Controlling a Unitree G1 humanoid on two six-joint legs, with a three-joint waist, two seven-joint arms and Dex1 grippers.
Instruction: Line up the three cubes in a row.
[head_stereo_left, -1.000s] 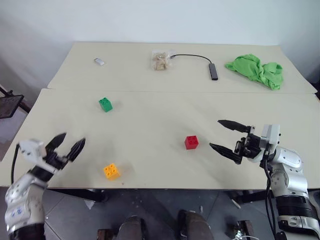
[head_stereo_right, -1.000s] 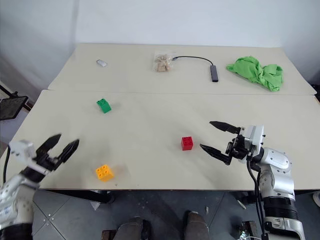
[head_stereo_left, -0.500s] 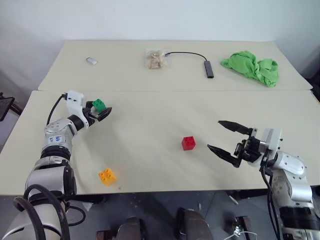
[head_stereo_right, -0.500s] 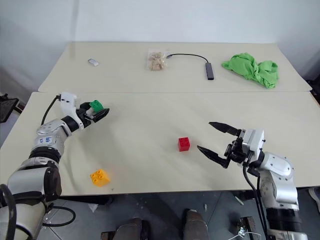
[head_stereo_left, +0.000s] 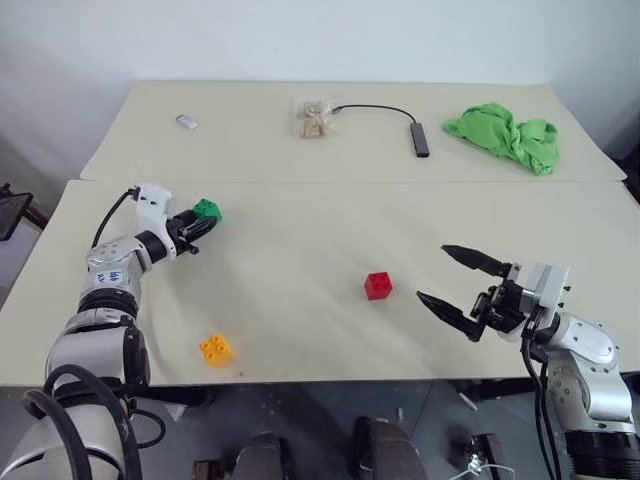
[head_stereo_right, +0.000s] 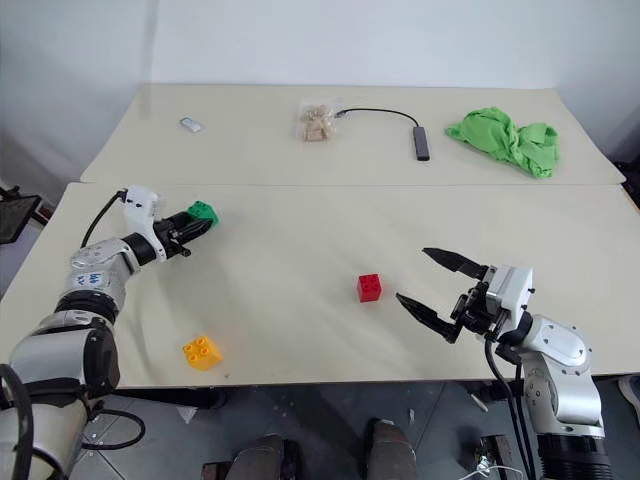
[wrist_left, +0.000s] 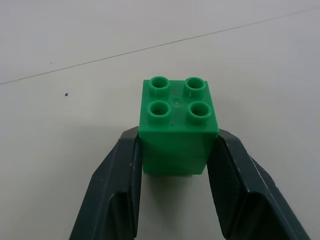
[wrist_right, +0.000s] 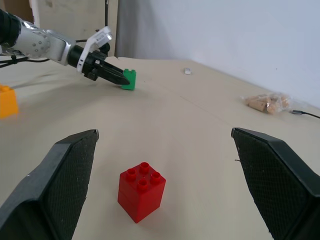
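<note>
Left wrist view shows my left gripper (wrist_left: 175, 165) pinching the glossy green plastic studded brick (wrist_left: 176, 125) by its two flat sides, four round studs up, on the smooth beige table (head_stereo_left: 300, 250). My right gripper (head_stereo_left: 455, 280) hangs with its textured black fingers (wrist_right: 65, 185) spread wide; the red plastic studded brick (head_stereo_left: 379, 285) sits just ahead of it, between the fingertips' lines but untouched. The yellow-orange plastic studded brick (head_stereo_left: 216, 348) lies near my left forearm, well apart from the others, with nothing between them.
</note>
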